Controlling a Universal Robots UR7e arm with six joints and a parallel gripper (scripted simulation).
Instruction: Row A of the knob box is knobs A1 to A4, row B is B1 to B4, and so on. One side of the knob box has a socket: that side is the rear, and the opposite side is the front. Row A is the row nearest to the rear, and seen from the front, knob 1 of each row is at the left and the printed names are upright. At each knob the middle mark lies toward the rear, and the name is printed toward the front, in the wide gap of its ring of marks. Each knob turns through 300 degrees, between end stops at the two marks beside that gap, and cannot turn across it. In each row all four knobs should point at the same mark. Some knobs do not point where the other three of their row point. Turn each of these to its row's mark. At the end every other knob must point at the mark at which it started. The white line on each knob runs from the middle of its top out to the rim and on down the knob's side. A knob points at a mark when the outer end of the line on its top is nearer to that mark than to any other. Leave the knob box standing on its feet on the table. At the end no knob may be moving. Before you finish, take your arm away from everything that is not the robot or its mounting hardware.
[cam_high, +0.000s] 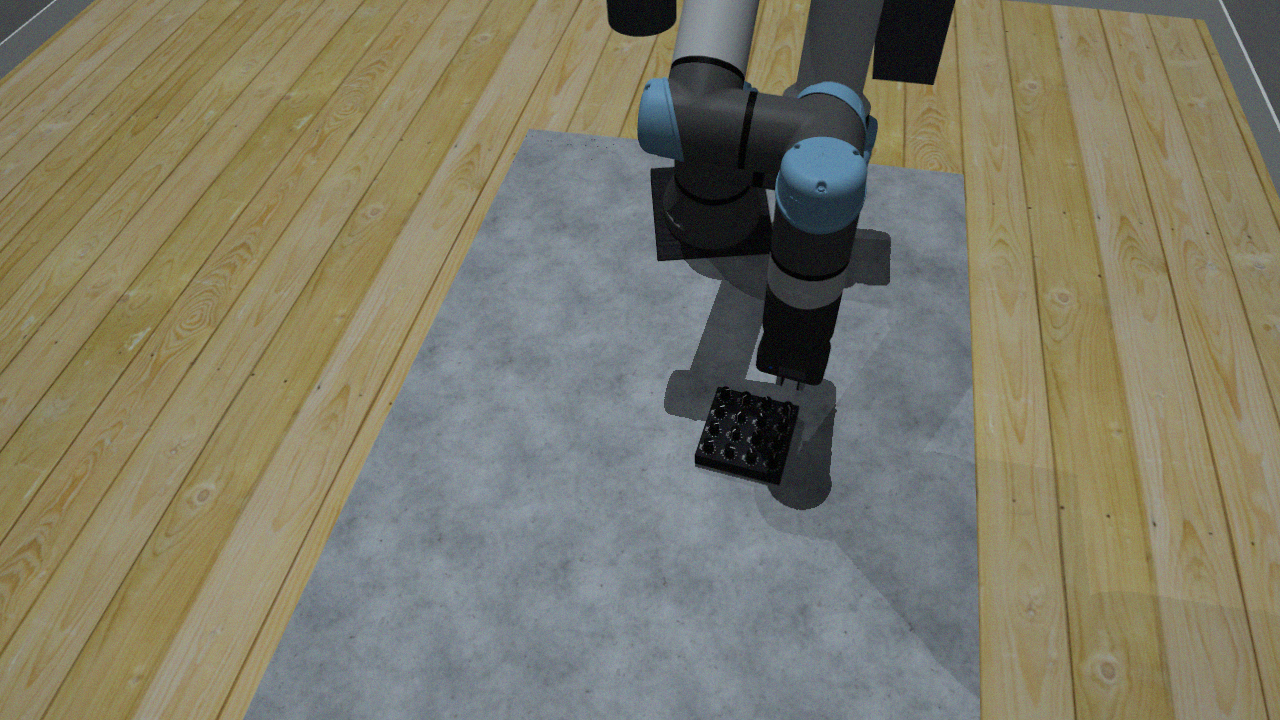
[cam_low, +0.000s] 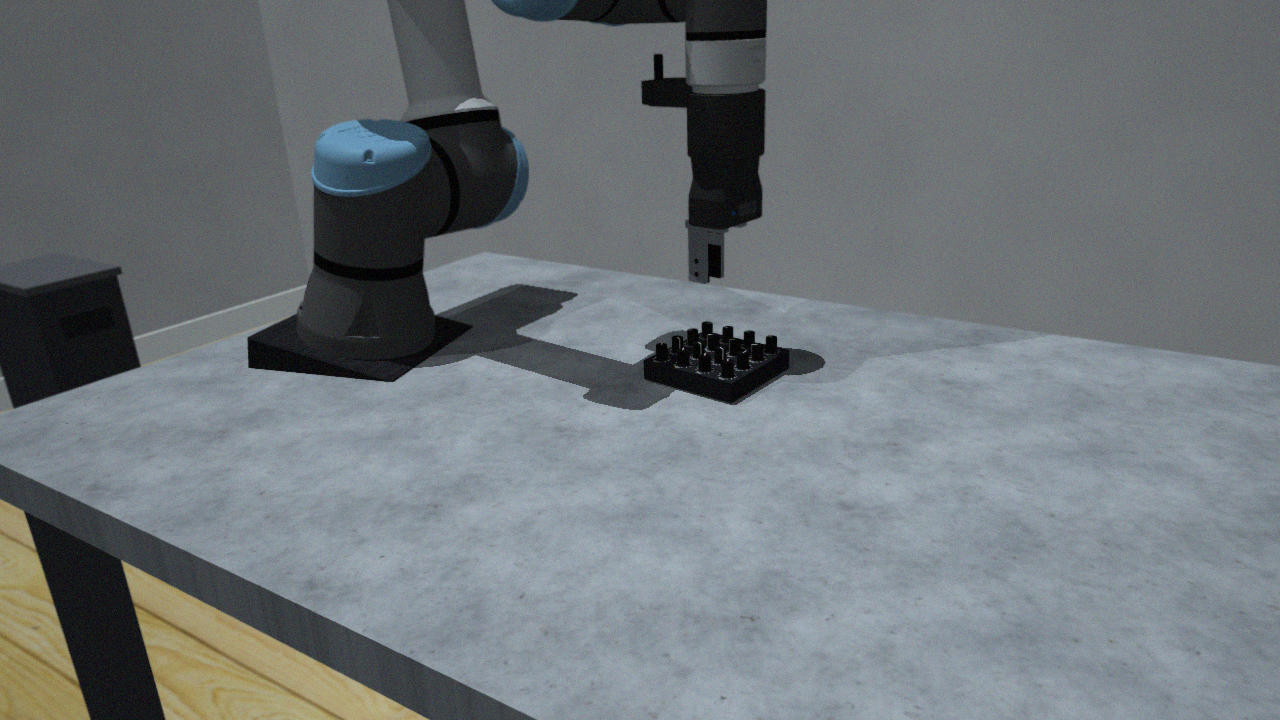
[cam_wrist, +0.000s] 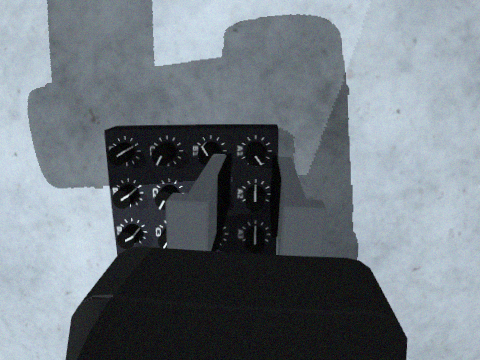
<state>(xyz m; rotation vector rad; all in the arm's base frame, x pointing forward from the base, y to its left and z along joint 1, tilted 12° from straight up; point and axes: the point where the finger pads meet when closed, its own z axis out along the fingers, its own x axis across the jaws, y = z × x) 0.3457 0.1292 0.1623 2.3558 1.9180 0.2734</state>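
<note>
The black knob box (cam_high: 739, 472) (cam_low: 684, 380) (cam_wrist: 232, 131) stands flat on the table. My gripper (cam_high: 789, 386) (cam_low: 706, 281) (cam_wrist: 250, 180) is open and empty, fingers partly apart, above the box's row A side. In the wrist view, knob A1 (cam_wrist: 256, 153) has its line toward the lower right; the lines of A2 (cam_wrist: 255, 193) and A3 (cam_wrist: 255, 233) run up and down the image. B1 (cam_wrist: 210, 151) has its line on its upper left. C1 (cam_wrist: 166, 152) shows its line at the lower left; row D's visible lines slant alike. My finger and gripper body hide other knobs.
The grey table (cam_high: 572, 573) (cam_low: 805, 537) carries the box and the robot's base (cam_high: 713, 210) (cam_low: 362, 331). The base is behind the box in the top view. The arm's shadow falls across part of the box and the table around it.
</note>
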